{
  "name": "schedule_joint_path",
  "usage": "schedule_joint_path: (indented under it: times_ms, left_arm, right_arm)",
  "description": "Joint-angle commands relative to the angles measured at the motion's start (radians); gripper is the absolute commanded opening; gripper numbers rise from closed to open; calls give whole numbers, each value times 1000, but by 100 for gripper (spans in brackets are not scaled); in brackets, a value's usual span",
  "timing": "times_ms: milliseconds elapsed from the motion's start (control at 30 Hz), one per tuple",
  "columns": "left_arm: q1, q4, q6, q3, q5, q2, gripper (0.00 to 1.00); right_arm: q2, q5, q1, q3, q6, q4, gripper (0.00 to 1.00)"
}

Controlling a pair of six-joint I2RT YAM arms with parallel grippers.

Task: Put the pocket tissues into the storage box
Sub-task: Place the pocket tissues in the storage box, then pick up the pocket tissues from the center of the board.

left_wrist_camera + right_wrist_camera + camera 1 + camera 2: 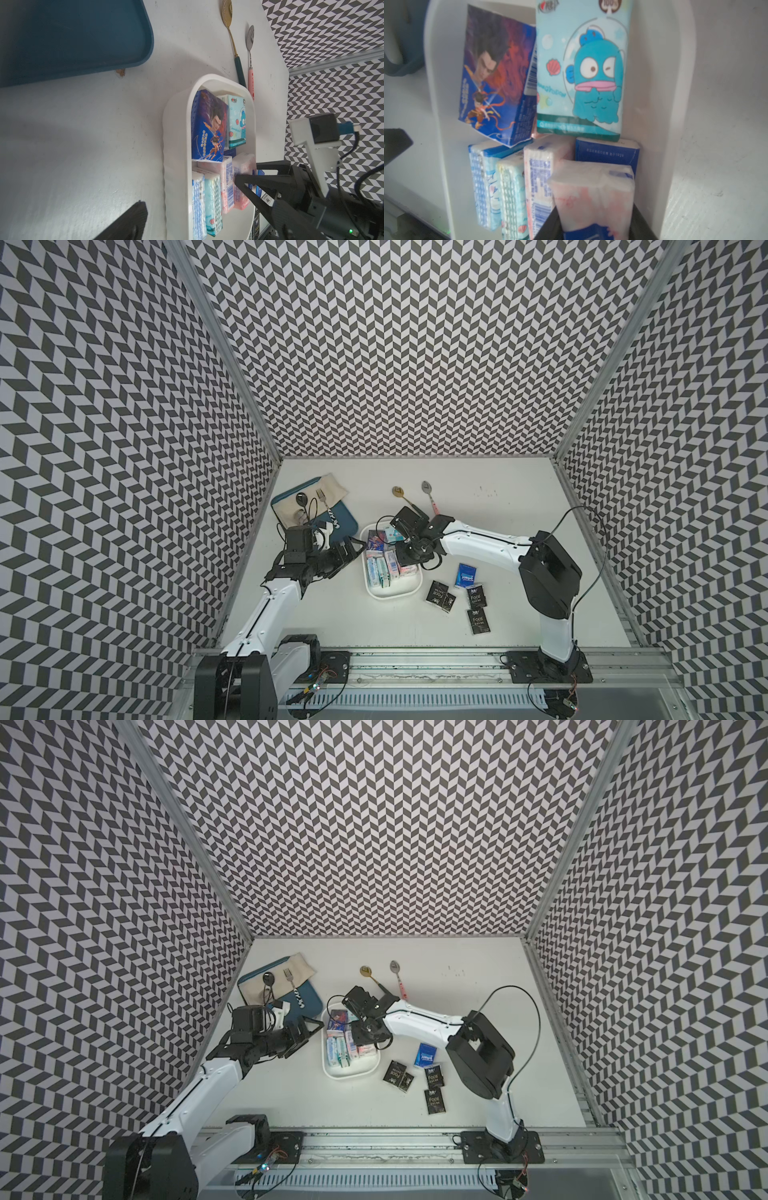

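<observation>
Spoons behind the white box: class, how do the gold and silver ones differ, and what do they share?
The gold spoon has a green handle; the silver spoon has a pink one. The gold spoon's bowl looks broader than the silver spoon's. Both lie on the table, bowls away from the storage box.

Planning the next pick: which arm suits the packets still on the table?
Right, probably. The blue packet and black packets lie beside the storage box, nearer the right gripper, which has a white-pink packet between its fingers; the left gripper sits across the box.
</observation>
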Motion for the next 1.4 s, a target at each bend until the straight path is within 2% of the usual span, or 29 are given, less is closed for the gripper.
schedule_joint_path:
  times_ms: [0, 233, 467, 600, 767, 1000, 1200, 1367]
  left_arm:
    - [6, -8, 11, -5, 16, -24, 100]
    - [6, -8, 5, -8, 16, -27, 100]
    - [6, -26, 11, 24, 6, -33, 100]
    - [5, -31, 6, 45, 6, -33, 100]
    - [0, -28, -3, 68, 11, -33, 100]
    - [-37, -15, -6, 86, -7, -24, 100]
    - [-74, -4, -7, 93, -26, -7, 100]
    - [-80, -15, 3, 99, -38, -1, 100]
  right_arm:
    - [21, 37, 3, 35, 12, 17, 46]
    - [-14, 53, 3, 58, 5, 15, 55]
    - [-119, 117, -9, 62, -6, -8, 61]
    - [-198, 130, -55, 24, -5, -21, 63]
    - [-307, 165, -145, -92, -14, -33, 65]
    - [-418, 132, -296, -279, -38, -52, 69]
    - [-445, 85, -328, -413, -41, -37, 74]
    - [-444, 24, -327, -525, 3, 37, 75]
